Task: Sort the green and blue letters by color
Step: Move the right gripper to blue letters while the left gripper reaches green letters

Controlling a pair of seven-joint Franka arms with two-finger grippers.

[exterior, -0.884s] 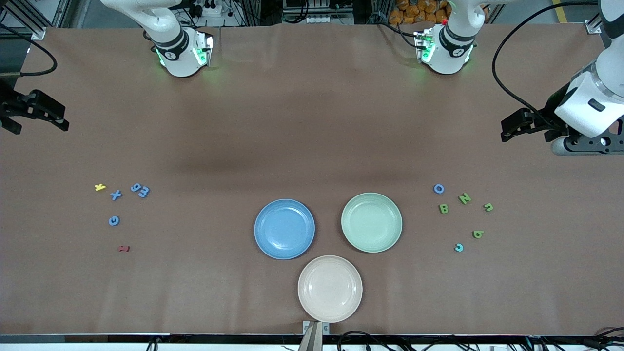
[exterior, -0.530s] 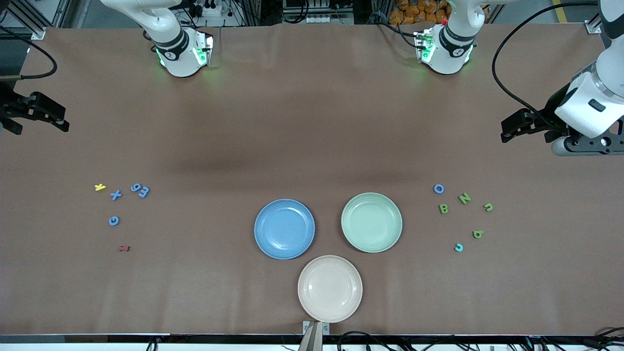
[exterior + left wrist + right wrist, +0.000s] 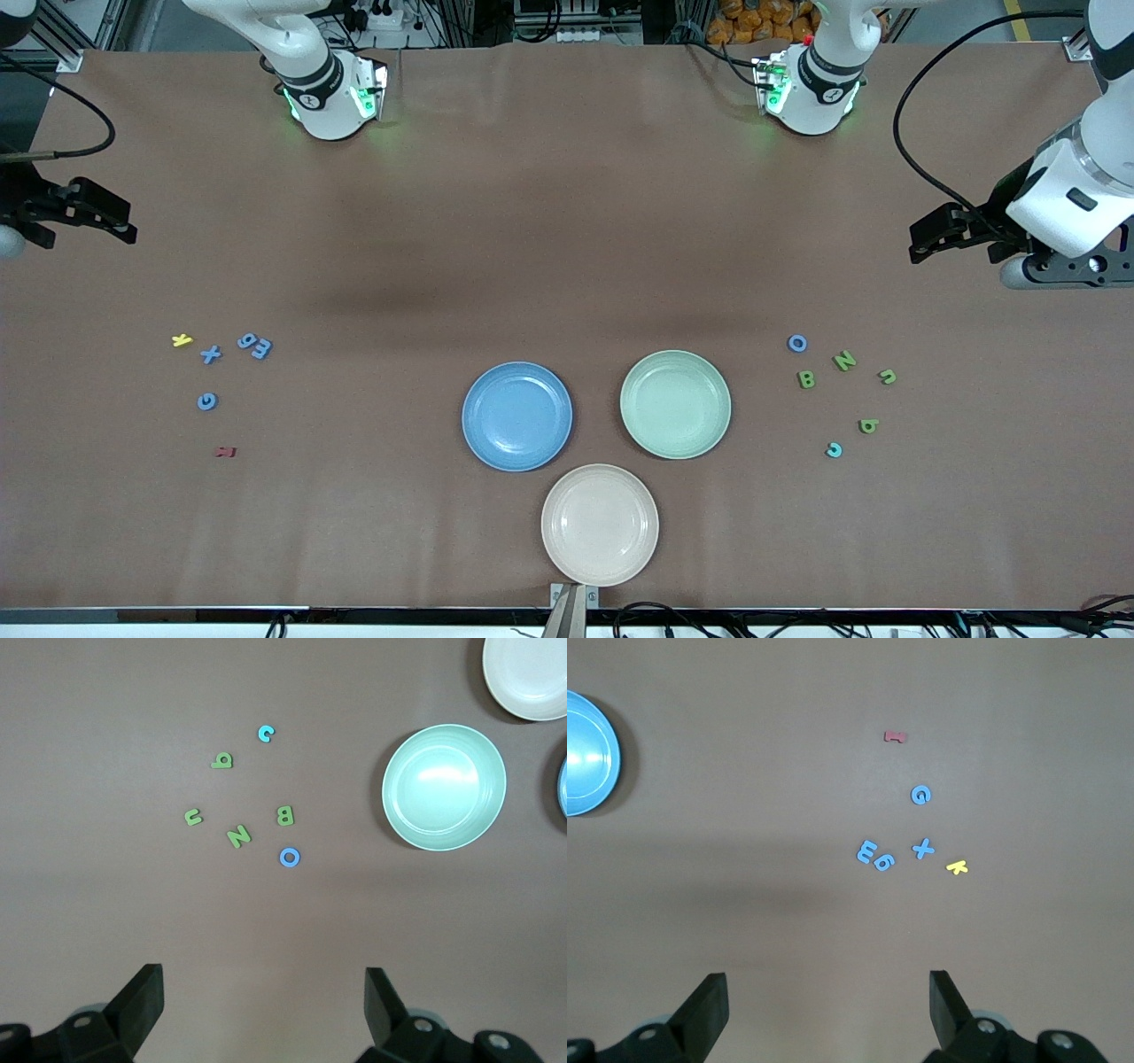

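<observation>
The right gripper (image 3: 120,223) hangs at the left edge of the frame, its jaws spread wide and holding nothing. Below it in the frame, a little toward the centre, lies one group of letters: a yellow letter (image 3: 182,340), then the blue letters (image 3: 210,354) X, 9, E and G, and lowest a dark red letter (image 3: 226,452). They are flat on the brown table cover (image 3: 567,221), well apart from the pincer.

In the middle of the frame stand the blue plate (image 3: 517,416) and the green plate (image 3: 676,404), both empty, with a beige plate (image 3: 600,525) below them.

To the right lie the green letters (image 3: 845,361) B, N, J and one more, with a blue O (image 3: 797,343) and a lighter blue C (image 3: 834,450) among them. The left gripper (image 3: 926,244), at the right edge of the frame, is also spread and empty, above this group.

I judge that each arm is nearer to its own group. The letters are very thin, so a pinch must come straight down.
</observation>
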